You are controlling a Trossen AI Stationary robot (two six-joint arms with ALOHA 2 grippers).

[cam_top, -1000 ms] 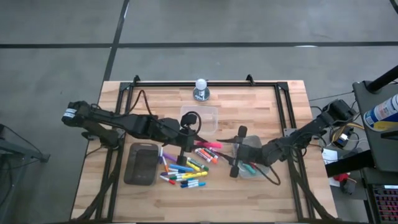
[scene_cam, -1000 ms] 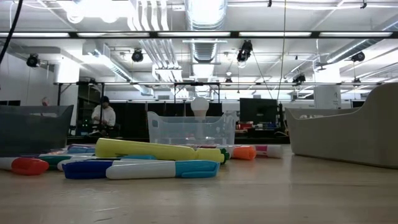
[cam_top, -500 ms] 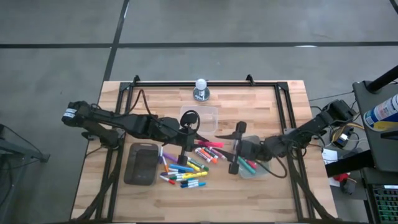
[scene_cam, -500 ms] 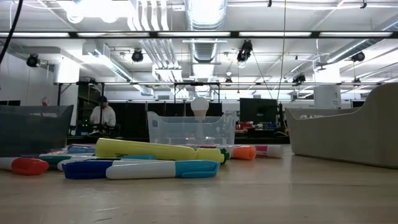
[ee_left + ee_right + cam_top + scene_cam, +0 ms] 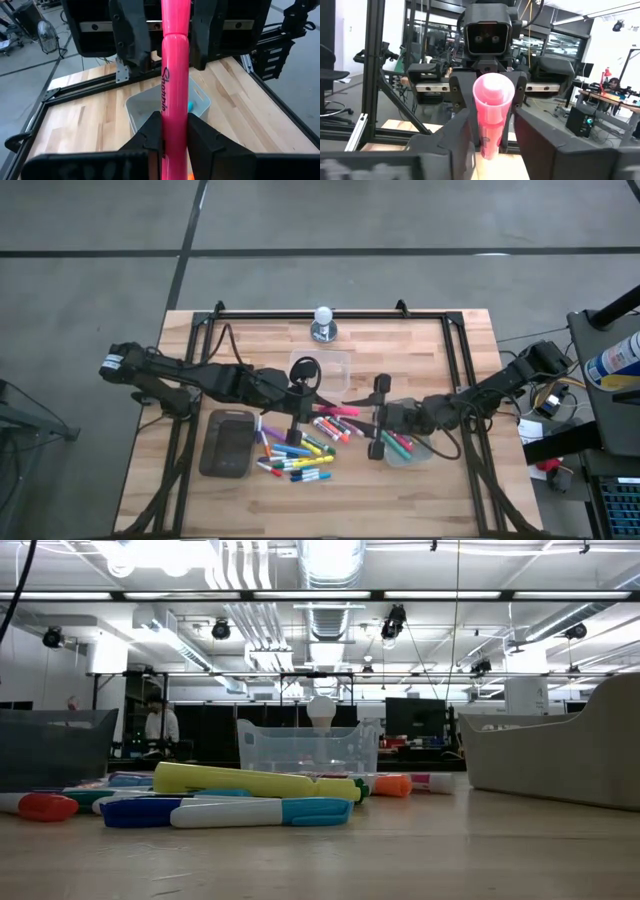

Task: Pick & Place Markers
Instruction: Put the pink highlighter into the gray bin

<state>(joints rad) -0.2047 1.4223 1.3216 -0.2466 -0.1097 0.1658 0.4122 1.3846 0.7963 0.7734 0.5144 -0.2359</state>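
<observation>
A pink marker (image 5: 340, 411) hangs level above the table's middle, with my left gripper (image 5: 318, 408) shut on it. Its free end (image 5: 493, 95) points at my right gripper (image 5: 364, 416). That gripper faces it from the right, open. Its two fingers stand close on either side of the marker's cap end (image 5: 176, 20), and I see no touch. A heap of mixed-colour markers (image 5: 300, 452) lies on the wood below, also seen in the low view (image 5: 250, 785). My left gripper pinches the pink marker's barrel (image 5: 175, 115) between its two fingers (image 5: 150, 135), by the printed lettering. The fingers come about level from the table's left and lie along the marker. It sticks straight out past the fingertips toward the right, lifted clear of the table.
A dark flat tray (image 5: 228, 443) lies left of the heap. A clear tub (image 5: 325, 370) stands behind the grippers. Another tub (image 5: 405, 448), with markers in it, sits under my right arm. A white round object (image 5: 323, 323) stands at the far edge.
My right gripper has risen a little at the pink marker's free end, and has turned a little at the wrist. The pink marker has stayed where it was.
</observation>
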